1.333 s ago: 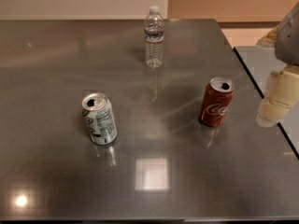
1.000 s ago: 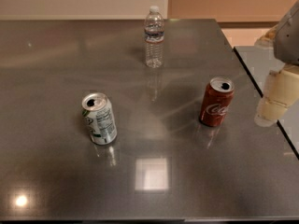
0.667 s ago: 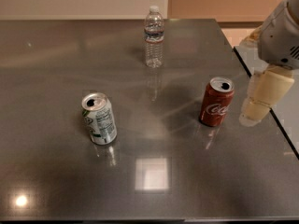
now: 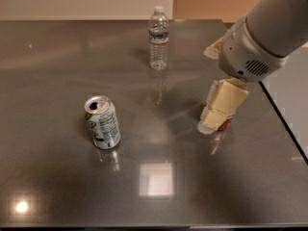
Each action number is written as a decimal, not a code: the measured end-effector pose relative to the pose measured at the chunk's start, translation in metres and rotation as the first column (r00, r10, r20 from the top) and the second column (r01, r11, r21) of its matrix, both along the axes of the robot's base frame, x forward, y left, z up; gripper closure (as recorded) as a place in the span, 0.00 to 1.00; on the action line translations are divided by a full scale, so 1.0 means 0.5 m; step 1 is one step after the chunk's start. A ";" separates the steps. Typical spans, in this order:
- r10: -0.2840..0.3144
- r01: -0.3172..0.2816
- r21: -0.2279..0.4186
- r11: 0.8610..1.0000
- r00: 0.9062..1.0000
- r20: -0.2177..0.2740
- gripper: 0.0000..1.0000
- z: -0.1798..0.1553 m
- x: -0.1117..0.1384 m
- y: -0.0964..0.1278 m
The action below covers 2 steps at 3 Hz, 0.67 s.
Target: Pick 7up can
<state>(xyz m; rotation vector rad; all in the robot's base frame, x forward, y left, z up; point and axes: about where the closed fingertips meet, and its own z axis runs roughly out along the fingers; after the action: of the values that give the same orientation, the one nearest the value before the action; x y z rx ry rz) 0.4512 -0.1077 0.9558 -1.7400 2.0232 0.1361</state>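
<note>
The 7up can [image 4: 102, 122] stands upright on the dark table [image 4: 57, 57], left of the middle; its body is silver-white with green marks and a printed label, and its silver top is open. My gripper [image 4: 216, 113] hangs from the arm at the right, well to the right of the 7up can and apart from it. It is in front of the red Coca-Cola can [image 4: 225, 124], which is mostly hidden behind it.
A clear plastic water bottle [image 4: 158, 38] stands upright at the back middle of the table. The table's right edge [image 4: 284, 124] runs just right of the gripper. A bright light reflection [image 4: 156, 179] lies on the table near the front.
The arm has swung in from the right edge towards the left and now covers most of the red can. The 7up can and the bottle have not moved.
</note>
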 end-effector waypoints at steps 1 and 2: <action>0.050 -0.048 0.100 0.994 0.999 -0.013 0.00 -0.025 0.005 0.094; 0.080 -0.072 0.191 0.979 0.996 -0.036 0.00 -0.051 0.008 0.176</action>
<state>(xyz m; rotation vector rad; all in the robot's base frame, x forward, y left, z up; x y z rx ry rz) 0.4553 -0.0195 0.9301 -1.7070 1.9059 0.3828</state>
